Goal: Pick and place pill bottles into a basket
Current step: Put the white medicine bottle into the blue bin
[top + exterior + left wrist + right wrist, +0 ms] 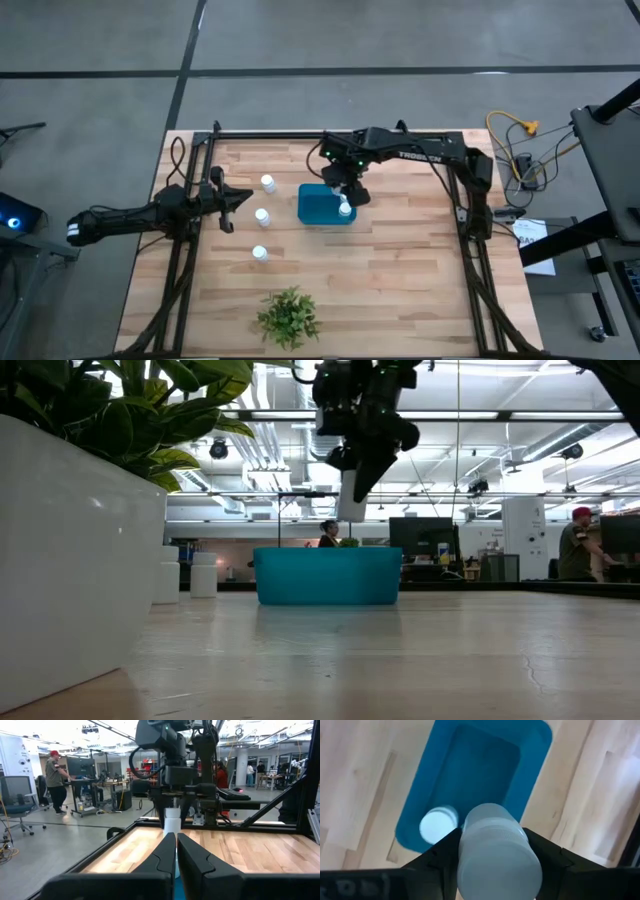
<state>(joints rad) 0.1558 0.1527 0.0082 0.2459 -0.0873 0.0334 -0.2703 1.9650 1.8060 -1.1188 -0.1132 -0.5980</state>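
Right wrist view: right gripper (pixel 492 857) grips a pill bottle (pixel 497 852) above the basket (pixel 530 757), one bottle already inside. Lower centrally before releasing. Left gripper (pixel 232 198) waits closed.

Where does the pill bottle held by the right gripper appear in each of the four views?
High view: held pill bottle at centre, over the basket's right end.
Low view: upper middle, hanging below the right gripper, above the basket.
Left wrist view: centre, just above the left gripper.
Right wrist view: large, bottom centre.
Shared landmark: the teal-blue basket.
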